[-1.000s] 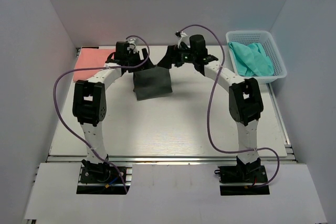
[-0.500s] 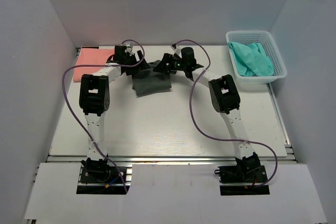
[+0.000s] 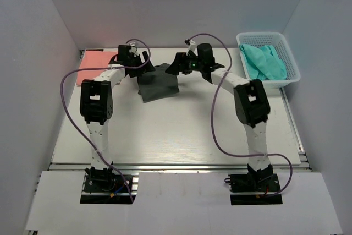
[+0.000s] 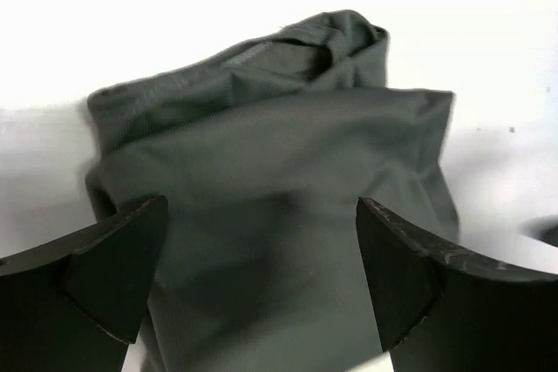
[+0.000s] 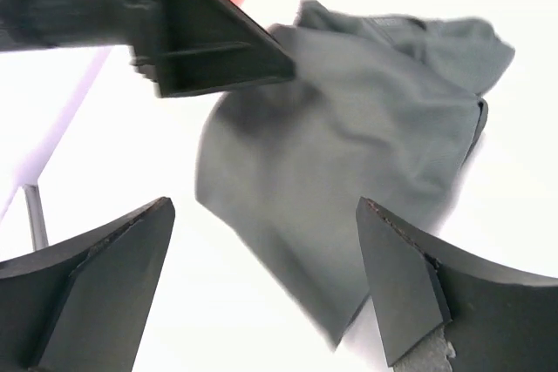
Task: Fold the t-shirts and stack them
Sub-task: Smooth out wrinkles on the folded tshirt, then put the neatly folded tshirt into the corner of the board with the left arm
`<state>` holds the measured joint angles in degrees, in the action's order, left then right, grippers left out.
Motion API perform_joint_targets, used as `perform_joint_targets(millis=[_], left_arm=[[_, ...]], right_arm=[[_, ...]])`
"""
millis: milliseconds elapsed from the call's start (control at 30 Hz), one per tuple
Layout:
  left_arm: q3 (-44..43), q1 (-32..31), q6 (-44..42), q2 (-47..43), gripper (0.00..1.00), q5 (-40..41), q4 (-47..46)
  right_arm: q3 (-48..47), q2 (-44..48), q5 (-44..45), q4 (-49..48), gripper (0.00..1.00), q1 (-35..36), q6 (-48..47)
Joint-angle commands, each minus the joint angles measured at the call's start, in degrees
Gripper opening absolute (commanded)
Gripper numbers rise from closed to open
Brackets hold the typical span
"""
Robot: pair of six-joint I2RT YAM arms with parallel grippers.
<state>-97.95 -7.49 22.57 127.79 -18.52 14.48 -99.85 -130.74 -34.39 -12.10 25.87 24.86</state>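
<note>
Charcoal t-shirt [image 3: 158, 85] lies as a rumpled, roughly folded square on the table [image 3: 176, 136], between the two hands and slightly toward the bases from both. Its far edge is bunched into a ridge; in the left wrist view that ridge sits beyond the fingertips.

Left gripper [image 3: 142, 60] is over the shirt's far-left corner with its jaws spread wide and nothing pinched; the wrist view shows grey cloth filling the gap between the fingers [image 4: 113, 267], lying under them, not clamped. I can't tell whether the tips touch the fabric.

Right gripper [image 3: 177, 64] is at the shirt's far-right side, its jaws also wide apart and holding nothing. From its wrist camera the shirt spreads ahead of and below the fingers, one loose corner pointing back toward the camera; a black part of the left gripper shows at upper left, just beside the shirt's edge.

Salmon pink t-shirt [image 3: 96, 65] lies flat, outboard of the left gripper at the table's far-left corner, well apart from the grey one. Teal t-shirts [image 3: 265, 61] are heaped in the white basket [image 3: 290, 78], outboard of the right gripper at the far right.
</note>
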Motion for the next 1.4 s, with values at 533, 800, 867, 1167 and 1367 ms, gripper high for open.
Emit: perform_joint_targets(millis=[533,800,867,1167,1367], left_arm=[[15.08,-3.32,3.27,-9.85,0.85,16.33,6.09],[10.5,-3.32,2.05,-3.51,0.7,13.87,6.09],[11.2,-3.32,1.26,-3.51,0.56,12.47,4.6],[4.19,-3.32,-12.88,-5.35,0.0,13.34,5.9],[-5.05,-2.09,-26.06,-7.9,0.0,15.35,13.21]], right_arm=[[39.9,40.55,9.52,-1.09,0.9,0.24,-10.89],[43.25,44.51,10.84,1.02,0.9,-0.03,-11.24],[43.86,45.3,11.27,1.37,0.9,-0.11,-11.24],[47.82,49.43,18.3,3.05,0.9,-0.03,-12.12],[50.19,52.95,25.77,3.66,0.9,-0.12,-13.87]])
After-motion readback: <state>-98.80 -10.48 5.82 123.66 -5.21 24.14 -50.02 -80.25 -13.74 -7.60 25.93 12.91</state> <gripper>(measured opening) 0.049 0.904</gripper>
